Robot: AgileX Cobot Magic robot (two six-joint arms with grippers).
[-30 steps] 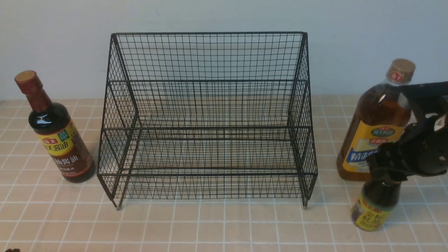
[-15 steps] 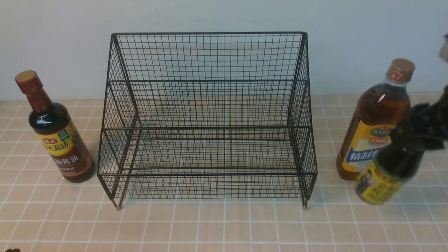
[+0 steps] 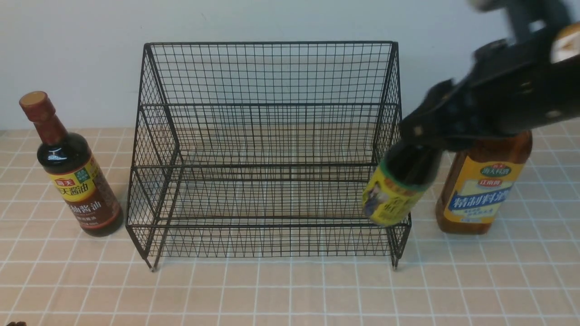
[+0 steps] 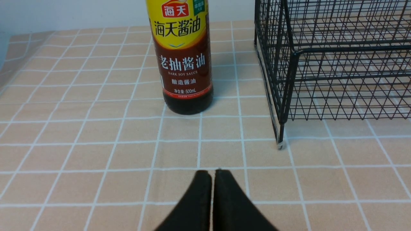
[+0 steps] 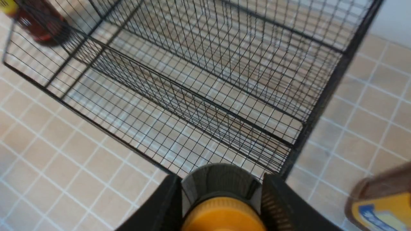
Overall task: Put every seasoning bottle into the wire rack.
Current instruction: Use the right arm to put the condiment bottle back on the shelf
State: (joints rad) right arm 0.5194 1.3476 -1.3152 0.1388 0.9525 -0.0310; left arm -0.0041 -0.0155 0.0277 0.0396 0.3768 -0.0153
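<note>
My right gripper (image 3: 419, 138) is shut on the neck of the small dark seasoning bottle (image 3: 390, 192) with its yellow cap (image 5: 221, 215). The bottle hangs tilted, off the table, at the front right corner of the black wire rack (image 3: 272, 43). Both tiers of the rack (image 5: 205, 99) hold nothing. The dark bottle with the red-brown cap (image 3: 77, 181) stands left of the rack. The tall amber bottle (image 3: 480, 190) stands right of it, partly behind my right arm. My left gripper (image 4: 212, 173) is shut and empty, low over the table, short of the dark bottle (image 4: 184, 57).
A tiled beige cloth (image 3: 290, 290) covers the table, and a pale wall stands close behind the rack. A rack foot (image 4: 281, 144) rests on the cloth to one side of my left gripper. The amber bottle (image 5: 382, 205) is close beside my right gripper.
My right gripper has lifted the small bottle off the table and carried it up and left, from beside the amber bottle to the rack's front right corner. The left arm has not moved.
</note>
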